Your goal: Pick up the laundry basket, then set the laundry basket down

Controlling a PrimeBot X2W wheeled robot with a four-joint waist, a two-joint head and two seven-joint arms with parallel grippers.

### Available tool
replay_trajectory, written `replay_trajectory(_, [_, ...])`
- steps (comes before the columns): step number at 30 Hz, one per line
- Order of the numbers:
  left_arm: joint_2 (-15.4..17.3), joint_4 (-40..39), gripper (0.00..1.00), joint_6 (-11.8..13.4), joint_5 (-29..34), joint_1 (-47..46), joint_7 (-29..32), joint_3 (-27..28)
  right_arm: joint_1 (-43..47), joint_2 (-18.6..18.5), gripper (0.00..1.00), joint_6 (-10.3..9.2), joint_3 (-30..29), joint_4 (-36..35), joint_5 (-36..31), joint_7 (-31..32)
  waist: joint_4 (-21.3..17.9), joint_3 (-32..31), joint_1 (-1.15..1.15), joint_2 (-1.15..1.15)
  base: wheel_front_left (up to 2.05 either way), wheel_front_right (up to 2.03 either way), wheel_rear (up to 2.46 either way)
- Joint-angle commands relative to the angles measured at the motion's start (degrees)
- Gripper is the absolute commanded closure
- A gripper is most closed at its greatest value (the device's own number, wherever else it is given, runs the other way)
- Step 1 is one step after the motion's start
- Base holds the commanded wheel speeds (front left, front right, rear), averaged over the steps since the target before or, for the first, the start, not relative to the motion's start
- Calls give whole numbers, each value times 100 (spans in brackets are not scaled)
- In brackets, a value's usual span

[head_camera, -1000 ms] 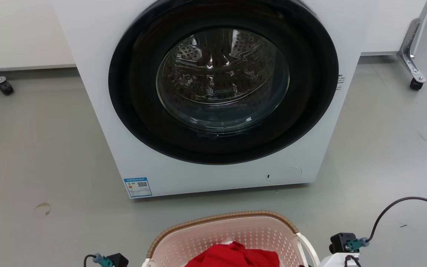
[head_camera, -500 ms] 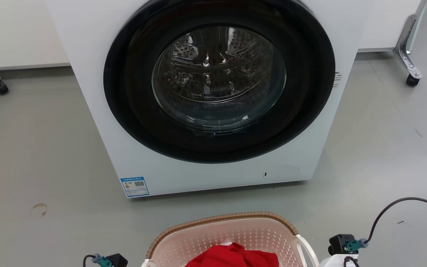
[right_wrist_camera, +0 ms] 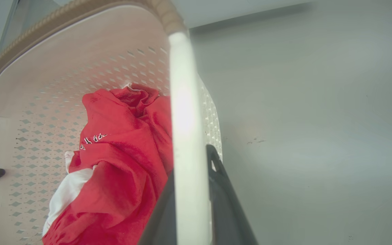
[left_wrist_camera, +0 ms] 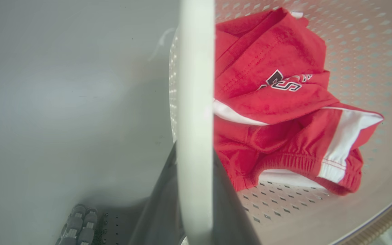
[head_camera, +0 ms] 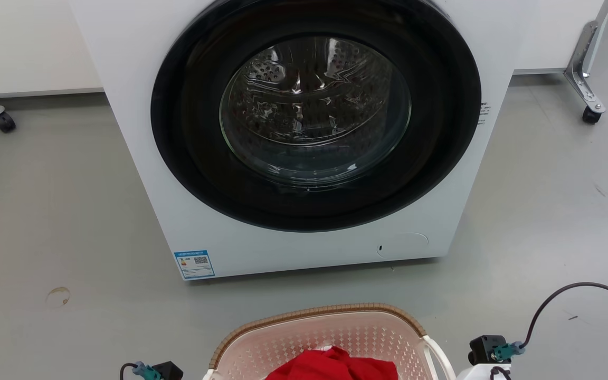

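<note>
Head view: a white washing machine (head_camera: 219, 253) fills the upper part, its round dark door (head_camera: 314, 116) shut, with the metal drum visible through the glass. A blue label (head_camera: 194, 264) sits at the lower left of its front. Grey floor (head_camera: 45, 211) lies all around, with a castor (head_camera: 4, 121) at the far left and another castor (head_camera: 591, 115) at the far right. The laundry basket (head_camera: 335, 332) is at the bottom centre, just in front of the machine but apart from it, with a red garment (head_camera: 333, 367) inside. A dark cable (head_camera: 573, 287) arcs over the floor to its right. Whether the basket's base touches the floor cannot be told.

Left wrist view: a white loop handle (left_wrist_camera: 196, 85) of the basket runs straight up the middle. The left gripper (left_wrist_camera: 196, 160) is clamped on it, one dark finger (left_wrist_camera: 162, 204) on the floor side and the other on the basket side, both pressed against the bar. To the right is the perforated basket wall (left_wrist_camera: 359, 41) and the red garment, which has white stripes and lettering.

Right wrist view: the basket's other white handle (right_wrist_camera: 185, 102) crosses the middle in the same way. The right gripper (right_wrist_camera: 191, 166) is closed around it, its fingers (right_wrist_camera: 223, 204) hugging both sides of the bar. The brown woven rim (right_wrist_camera: 63, 20) curves overhead, the garment lies to the left, and bare floor is to the right.
</note>
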Motion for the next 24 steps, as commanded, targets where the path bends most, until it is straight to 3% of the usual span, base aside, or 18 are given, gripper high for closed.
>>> replay_trajectory(1, [887,448,100,136,10,-130,-38,140,-290,-778,100,-81,-62,367,86,-191,6,-4,0,0,0,0,0])
replay_trajectory(24, [911,456,100,136,11,-149,-79,134,-346,-778,100,-81,238,427,370,-256,-13,15,0,0,0,0,0])
